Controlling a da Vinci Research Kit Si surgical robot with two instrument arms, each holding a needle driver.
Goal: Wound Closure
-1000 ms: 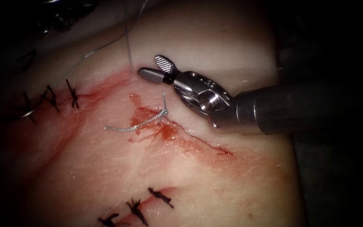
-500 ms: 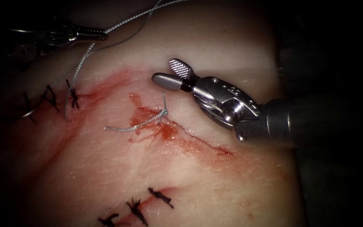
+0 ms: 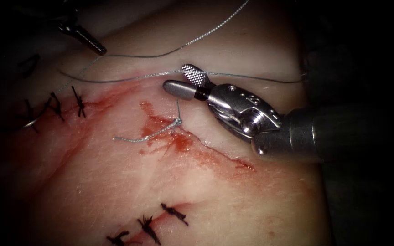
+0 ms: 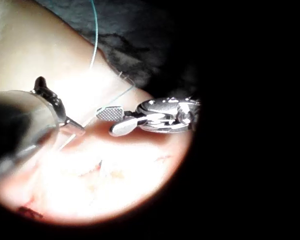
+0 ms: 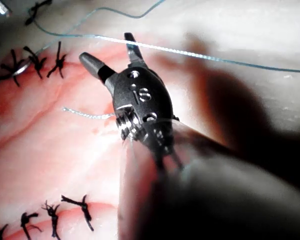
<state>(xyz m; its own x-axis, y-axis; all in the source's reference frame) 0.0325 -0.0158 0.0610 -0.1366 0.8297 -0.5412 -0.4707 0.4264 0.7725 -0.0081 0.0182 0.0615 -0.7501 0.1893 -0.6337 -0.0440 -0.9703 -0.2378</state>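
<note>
1. Tissue (image 3: pixel 233 205) lies under both tools. The cut (image 3: pixel 220 155) runs from the centre toward the near right, and red fluid (image 3: pixel 178 142) is pooled along it.
2. Right tool (image 3: pixel 176 76), just far of the cut, has its jaws spread wide and grasps nothing. One strand of thread (image 3: pixel 233 75) crosses its upper jaw. I cannot tell if the strand lies between the jaws.
3. Left tool (image 3: pixel 100 51), at the far left, has its jaws spread open where a strand meets its tip.
4. Judgement: a sound hold needs the strand seated deep between the open jaws and kept taut. It should stay clear of the knot (image 3: pixel 177 121) and its cut ends.
5. Needle: a curved glint (image 3: pixel 29 123) among the black stitches (image 3: pixel 79 102) at the left may be it. I cannot tell for certain, nor whether it sits in the tissue.
</note>
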